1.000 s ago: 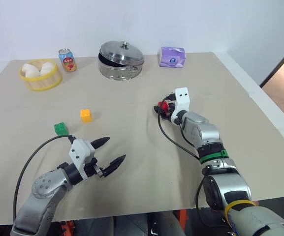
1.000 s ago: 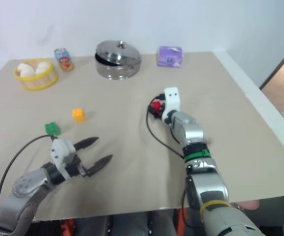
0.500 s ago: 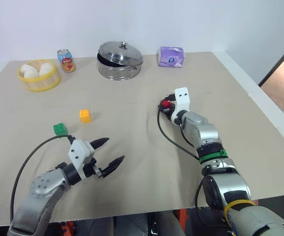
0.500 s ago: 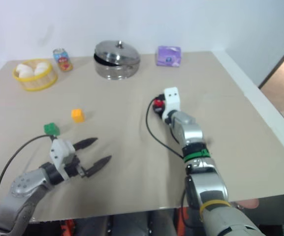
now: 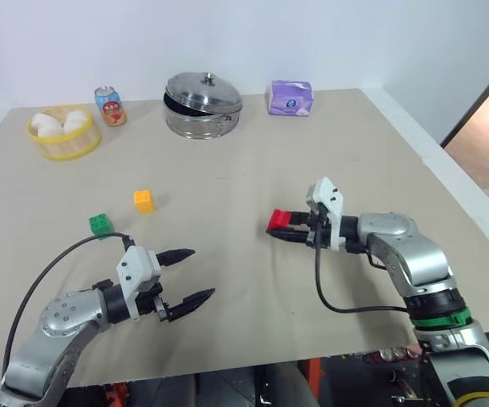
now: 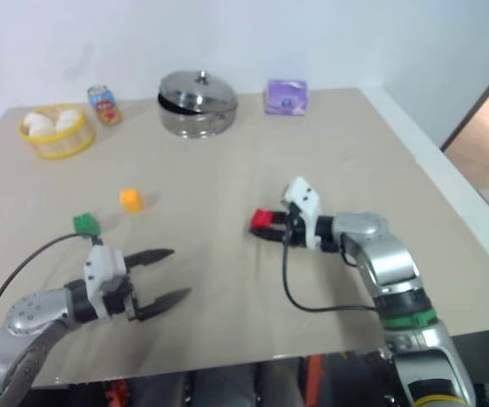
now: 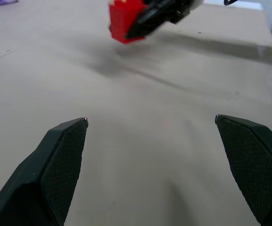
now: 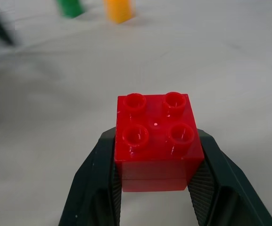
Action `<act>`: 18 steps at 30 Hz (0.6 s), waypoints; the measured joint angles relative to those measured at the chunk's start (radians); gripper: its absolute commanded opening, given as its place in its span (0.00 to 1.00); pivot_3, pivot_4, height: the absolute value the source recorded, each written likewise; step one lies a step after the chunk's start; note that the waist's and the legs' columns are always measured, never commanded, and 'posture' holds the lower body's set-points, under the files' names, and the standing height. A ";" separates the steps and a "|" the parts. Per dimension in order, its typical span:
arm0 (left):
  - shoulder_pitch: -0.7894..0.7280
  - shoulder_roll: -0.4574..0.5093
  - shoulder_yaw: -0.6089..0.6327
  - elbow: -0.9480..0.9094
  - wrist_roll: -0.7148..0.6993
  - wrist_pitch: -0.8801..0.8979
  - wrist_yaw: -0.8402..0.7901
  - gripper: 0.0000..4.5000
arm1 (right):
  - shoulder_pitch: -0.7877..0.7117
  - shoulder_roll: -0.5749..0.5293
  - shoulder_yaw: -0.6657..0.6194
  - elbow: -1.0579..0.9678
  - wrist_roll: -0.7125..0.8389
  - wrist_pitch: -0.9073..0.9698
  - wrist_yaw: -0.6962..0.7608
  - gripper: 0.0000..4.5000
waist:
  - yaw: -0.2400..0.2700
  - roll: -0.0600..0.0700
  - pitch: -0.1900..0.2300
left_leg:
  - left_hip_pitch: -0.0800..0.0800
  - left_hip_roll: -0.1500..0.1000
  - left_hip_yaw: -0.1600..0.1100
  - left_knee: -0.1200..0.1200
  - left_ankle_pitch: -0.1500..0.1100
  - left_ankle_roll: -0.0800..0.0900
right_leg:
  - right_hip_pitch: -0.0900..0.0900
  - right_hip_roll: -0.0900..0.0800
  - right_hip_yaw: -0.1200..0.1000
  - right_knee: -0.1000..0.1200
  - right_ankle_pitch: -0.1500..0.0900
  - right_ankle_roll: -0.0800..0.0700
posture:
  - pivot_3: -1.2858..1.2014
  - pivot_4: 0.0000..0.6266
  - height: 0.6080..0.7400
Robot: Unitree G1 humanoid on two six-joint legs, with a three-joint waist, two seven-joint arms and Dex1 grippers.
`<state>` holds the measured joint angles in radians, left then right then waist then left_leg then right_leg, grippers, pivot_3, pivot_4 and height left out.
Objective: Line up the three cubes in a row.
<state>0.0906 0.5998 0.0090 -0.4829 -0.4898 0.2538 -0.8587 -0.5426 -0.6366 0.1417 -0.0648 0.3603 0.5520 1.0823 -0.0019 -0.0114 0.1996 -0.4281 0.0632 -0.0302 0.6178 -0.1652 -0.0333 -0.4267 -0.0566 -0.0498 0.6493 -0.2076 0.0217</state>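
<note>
white wall (image 5: 312,34), beige table (image 5: 244,170), doorway right

Glossy plastic red cube (image 8: 157,141), matt table (image 5: 227,178), shiny metal pot (image 5: 203,103).

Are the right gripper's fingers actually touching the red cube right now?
Touching. In the right wrist view, the right gripper has both black fingers pressed flat against opposite sides of the red cube, with no gap visible.
</note>
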 measured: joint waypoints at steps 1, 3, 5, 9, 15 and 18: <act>-0.002 0.000 0.000 0.000 -0.001 0.003 -0.001 1.00 | 0.000 -0.016 0.012 -0.018 0.001 -0.004 0.026 0.28 | -0.001 0.000 0.000 | 0.000 0.000 0.000 0.000 0.000 0.000 | 0.000 0.000 0.000 0.000 0.000 0.000 | 0.52 0.24 1.00; -0.002 0.000 -0.001 0.000 -0.001 0.007 -0.002 1.00 | 0.002 -0.033 0.028 -0.027 -0.008 -0.026 0.055 0.28 | -0.001 0.000 0.000 | 0.000 0.000 0.000 0.000 0.000 0.000 | 0.000 0.000 0.000 0.000 0.000 0.000 | 0.52 0.24 1.00; -0.002 0.000 -0.001 0.000 -0.001 0.007 -0.003 1.00 | 0.002 -0.033 0.043 -0.021 -0.025 -0.051 0.057 0.28 | -0.001 0.000 0.000 | 0.000 0.000 0.000 0.000 0.000 -0.001 | 0.000 0.000 0.000 0.000 0.000 0.000 | 0.52 0.24 1.00; 0.001 0.000 -0.003 0.000 -0.001 0.007 -0.007 1.00 | 0.001 -0.033 0.074 0.017 -0.054 -0.106 0.092 0.28 | 0.000 0.000 0.000 | -0.001 0.000 0.001 0.000 -0.001 -0.002 | 0.000 0.000 0.001 0.000 0.000 0.001 | 0.52 0.24 1.00; 0.001 0.000 -0.012 -0.001 -0.001 0.009 -0.021 1.00 | -0.053 -0.024 0.125 0.128 -0.106 -0.201 0.167 0.28 | 0.000 0.000 0.000 | -0.001 0.000 0.001 0.000 -0.001 -0.002 | 0.000 0.001 0.002 0.000 0.000 0.001 | 0.52 0.24 1.00; 0.001 0.000 -0.012 -0.002 -0.001 0.010 -0.021 1.00 | -0.072 -0.021 0.140 0.185 -0.125 -0.243 0.210 0.28 | 0.000 -0.001 0.000 | -0.001 0.000 0.001 0.001 -0.001 -0.002 | 0.000 0.001 0.002 0.000 0.000 0.001 | 0.52 0.24 1.00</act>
<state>0.0916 0.5997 -0.0032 -0.4846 -0.4906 0.2639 -0.8797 -0.6142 -0.6581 0.2817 0.1201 0.2348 0.3092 1.2920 -0.0016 -0.0119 0.1997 -0.4288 0.0630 -0.0290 0.6183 -0.1663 -0.0351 -0.4269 -0.0560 -0.0477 0.6489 -0.2079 0.0223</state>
